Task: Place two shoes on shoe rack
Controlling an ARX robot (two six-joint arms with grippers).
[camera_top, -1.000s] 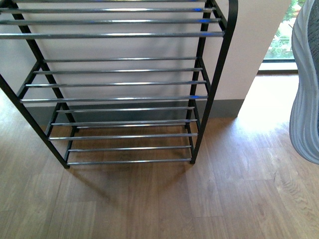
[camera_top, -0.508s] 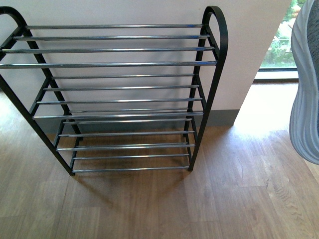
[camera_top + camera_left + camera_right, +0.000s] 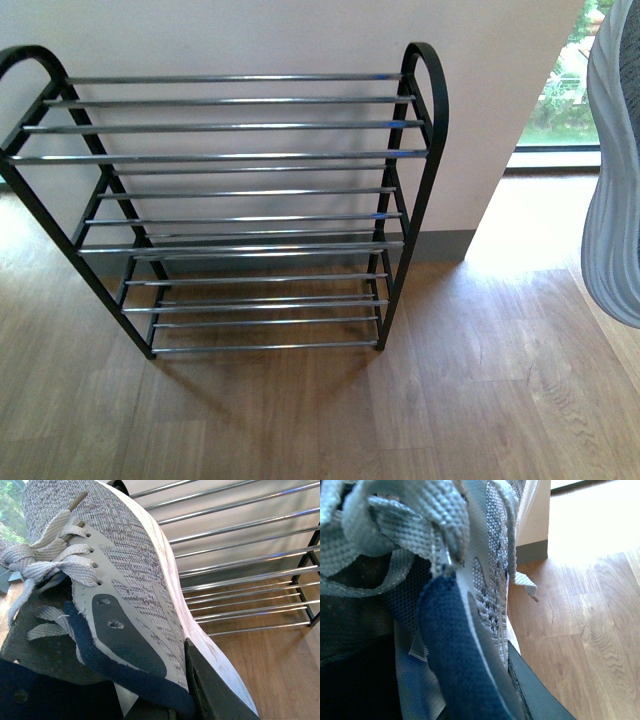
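My left gripper (image 3: 150, 702) clamps the collar of one grey knit, white-soled sneaker (image 3: 135, 575) near the black-framed, chrome-barred shoe rack (image 3: 240, 157), my right gripper (image 3: 470, 700) clamps its twin (image 3: 612, 200), hanging upright well right of the rack, so I judge the left arm nearer.

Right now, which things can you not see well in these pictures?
- Front view: the right arm's shoe is cut by the picture's edge, mostly its sole shows; the left arm's shoe is out of frame.
- Left wrist view: that shoe covers part of the shoe rack.
- Right wrist view: the shoe fills much of the picture; its toe and the rack are not seen.
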